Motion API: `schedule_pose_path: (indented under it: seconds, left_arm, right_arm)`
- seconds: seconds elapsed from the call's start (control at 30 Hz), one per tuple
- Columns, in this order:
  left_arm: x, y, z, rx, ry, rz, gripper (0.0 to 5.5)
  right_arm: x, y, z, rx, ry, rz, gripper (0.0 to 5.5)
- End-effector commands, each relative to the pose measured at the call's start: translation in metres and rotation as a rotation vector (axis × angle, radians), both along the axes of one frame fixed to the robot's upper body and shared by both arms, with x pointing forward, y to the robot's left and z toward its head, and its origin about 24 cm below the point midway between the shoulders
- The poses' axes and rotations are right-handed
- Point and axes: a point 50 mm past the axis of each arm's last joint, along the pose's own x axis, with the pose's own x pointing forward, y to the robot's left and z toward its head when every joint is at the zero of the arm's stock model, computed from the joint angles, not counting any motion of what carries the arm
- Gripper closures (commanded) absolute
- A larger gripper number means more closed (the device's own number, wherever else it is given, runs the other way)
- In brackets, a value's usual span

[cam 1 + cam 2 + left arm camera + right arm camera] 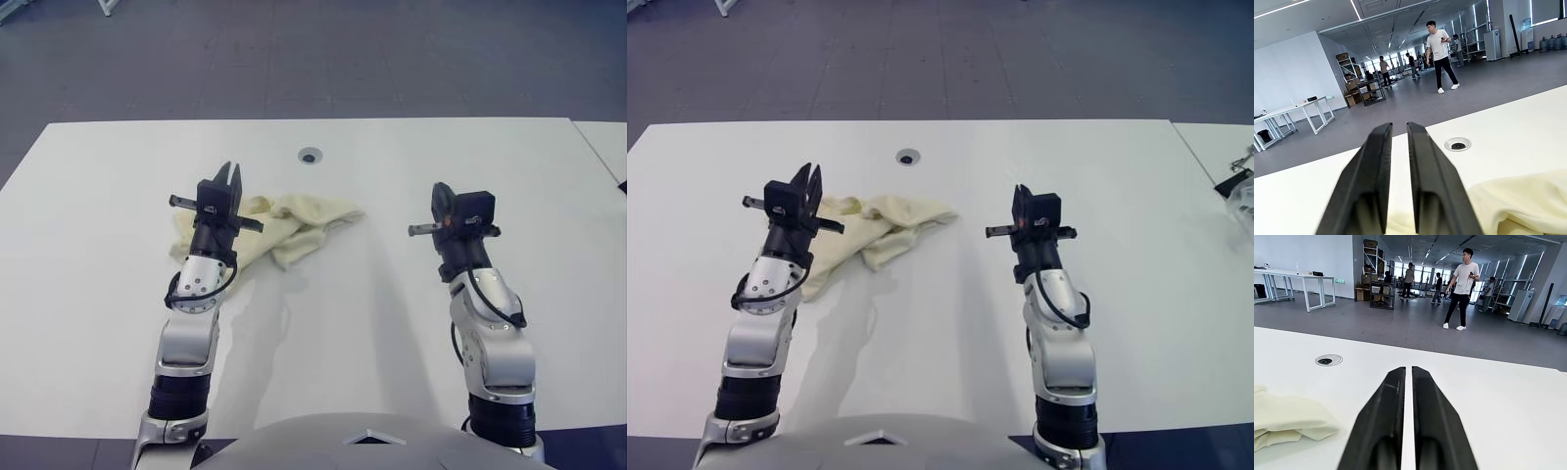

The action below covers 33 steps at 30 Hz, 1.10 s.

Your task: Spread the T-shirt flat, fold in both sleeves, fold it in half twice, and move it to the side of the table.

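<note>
The crumpled T-shirt (pixel 294 223) lies left on the table (pixel 392 333) under the barely open left gripper (pixel 231 172), the right gripper (pixel 441 192) is closed and empty, and a pinch might grab two layers and bunch it more.

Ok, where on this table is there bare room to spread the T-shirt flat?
Bare: between the T-shirt and right gripper, and from that gripper to the right edge of the table. Crowded: around the left gripper, over the T-shirt.

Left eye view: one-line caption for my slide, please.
Crumpled cream T-shirt lies unspread on the white table; left tool poised over its left end, right tool apart to the right.
</note>
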Motion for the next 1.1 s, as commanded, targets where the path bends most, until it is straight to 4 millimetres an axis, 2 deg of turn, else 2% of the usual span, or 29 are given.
schedule_pose_path:
  seconds: [0.03,0.8,0.9,1.0,1.1]
  left_arm:
    - [0.000,0.002,-0.001,0.017,0.011,0.010,4.09]
    - [0.000,0.004,-0.004,0.015,0.015,0.035,0.56]
    - [0.000,0.010,-0.004,0.027,0.016,0.050,0.10]
    - [0.001,0.026,-0.002,0.081,0.017,0.084,0.10]
    - [0.007,0.047,-0.007,0.188,0.068,0.134,0.10]
  right_arm:
    - [0.000,-0.002,0.001,-0.006,-0.002,-0.009,4.43]
    - [0.002,-0.005,-0.003,-0.023,0.013,0.007,1.02]
    - [0.003,-0.005,-0.002,-0.024,0.008,0.008,0.56]
    - [0.001,-0.006,-0.002,-0.027,0.013,0.008,0.13]
    - [-0.003,-0.009,-0.003,-0.041,0.025,0.013,0.13]
